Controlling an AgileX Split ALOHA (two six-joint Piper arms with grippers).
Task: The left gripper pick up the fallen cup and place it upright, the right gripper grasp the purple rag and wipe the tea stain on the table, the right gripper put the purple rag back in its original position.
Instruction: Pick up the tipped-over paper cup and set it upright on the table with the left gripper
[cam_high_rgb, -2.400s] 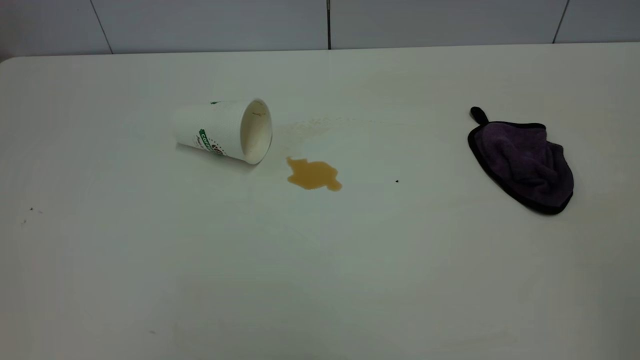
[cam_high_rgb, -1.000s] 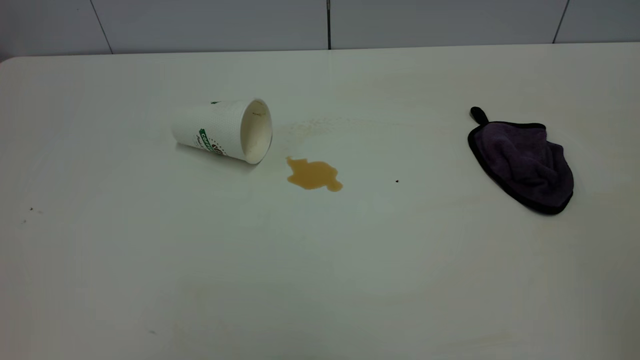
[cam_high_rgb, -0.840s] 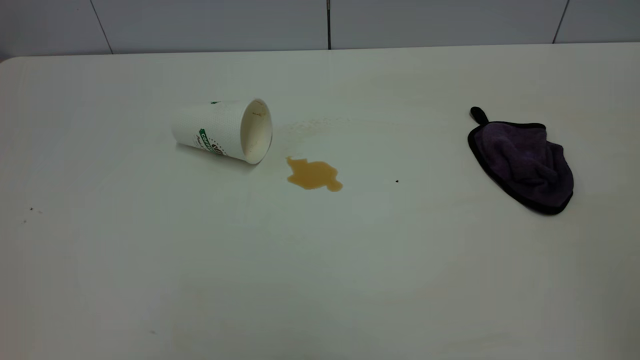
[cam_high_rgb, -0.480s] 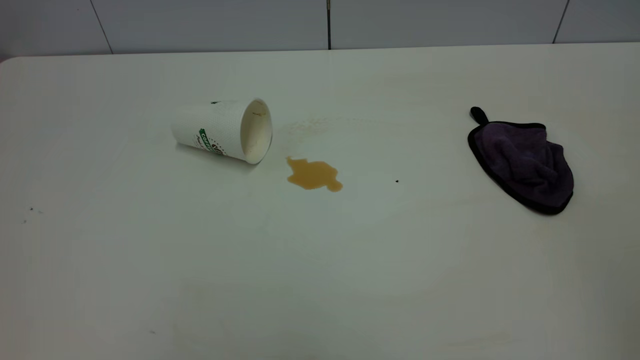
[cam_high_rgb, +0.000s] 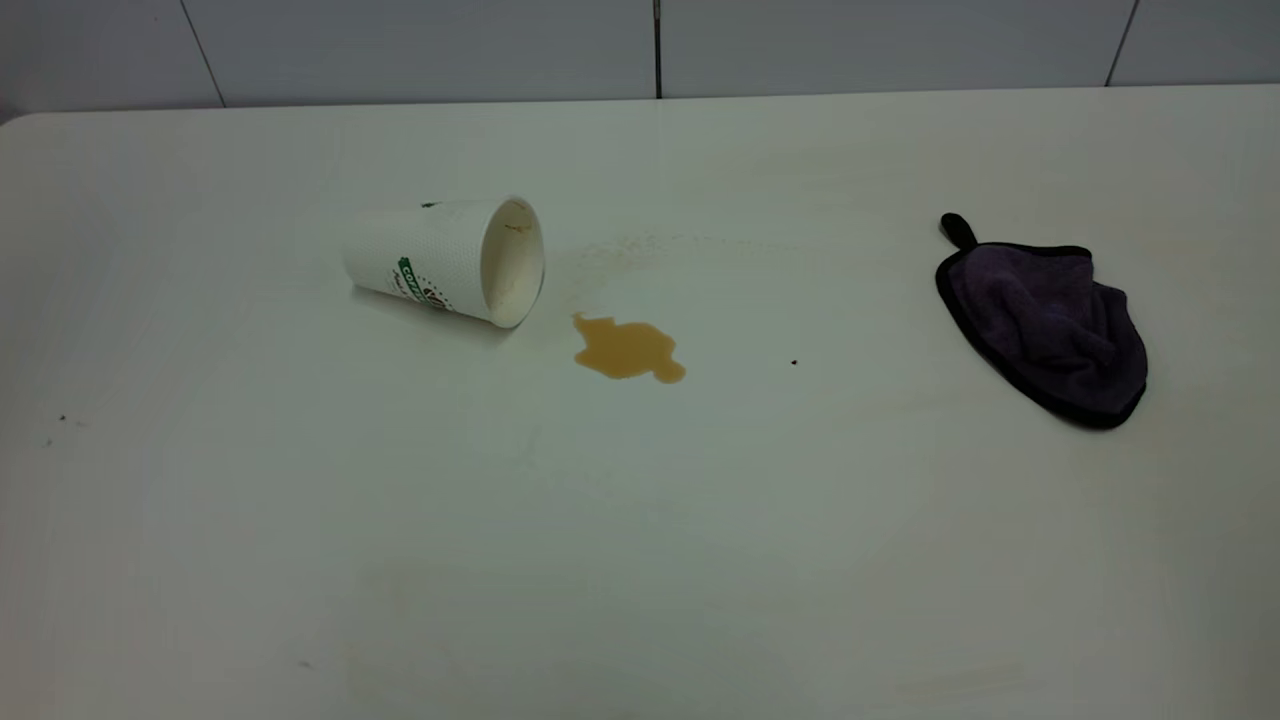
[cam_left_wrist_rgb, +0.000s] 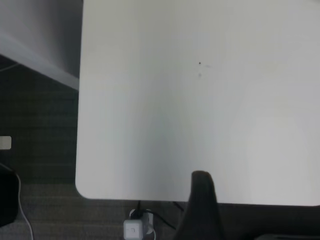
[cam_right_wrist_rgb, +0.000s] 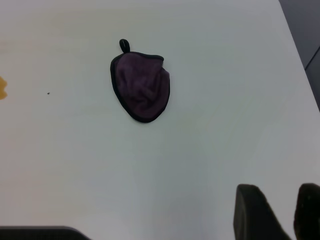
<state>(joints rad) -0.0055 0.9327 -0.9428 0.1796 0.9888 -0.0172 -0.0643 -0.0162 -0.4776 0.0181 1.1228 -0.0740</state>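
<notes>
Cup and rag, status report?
Cup on its side, tea stain unwiped. Purple rag untouched. Right gripper open, away from rag. Nothing blocking.

cup (cam_high_rgb: 440, 262) left on table (cam_high_rgb: 640, 560), tea stain (cam_high_rgb: 627, 348) just right; purple rag (cam_high_rgb: 1045, 325) far right

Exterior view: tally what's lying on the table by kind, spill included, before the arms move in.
Cups: 1, the cup, on its side
Rags: 1, the purple rag
Spills: 1, the tea stain
Total: 3 on the table
</notes>
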